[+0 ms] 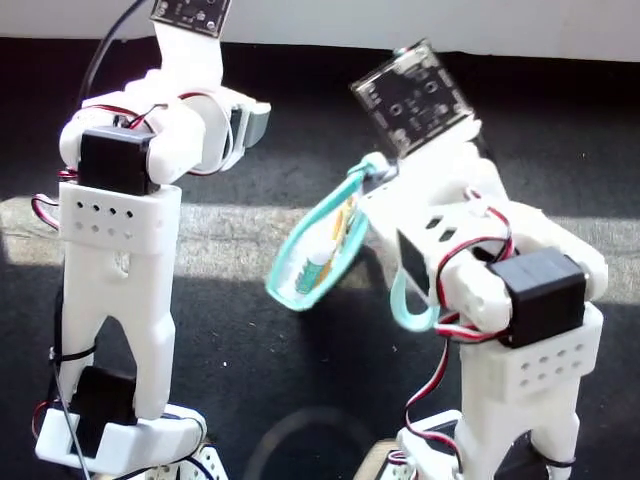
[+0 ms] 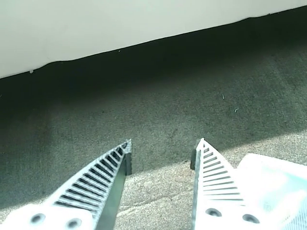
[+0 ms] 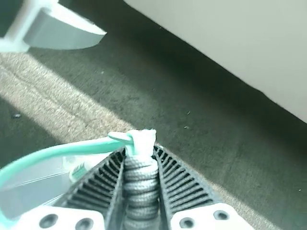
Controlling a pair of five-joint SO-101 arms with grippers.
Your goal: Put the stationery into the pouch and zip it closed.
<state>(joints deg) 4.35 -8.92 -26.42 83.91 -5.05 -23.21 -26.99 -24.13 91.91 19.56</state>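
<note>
A dark mat [image 1: 300,380] covers the table. In the high view the left gripper [image 2: 162,143] sits toward eleven o'clock, jaws apart and holding nothing. The right gripper [image 3: 140,149], near one o'clock, is clamped on a grey cord [image 3: 140,179] at the end of the teal-edged pouch [image 1: 292,262]. The pouch hangs tilted at centre with stationery [image 1: 320,268] inside.

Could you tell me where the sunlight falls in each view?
High view: a bright band crosses the dark mat behind the pouch. Left wrist view: light reaches the mat at the left gripper. Right wrist view: a sunlit strip runs beside the right gripper.
</note>
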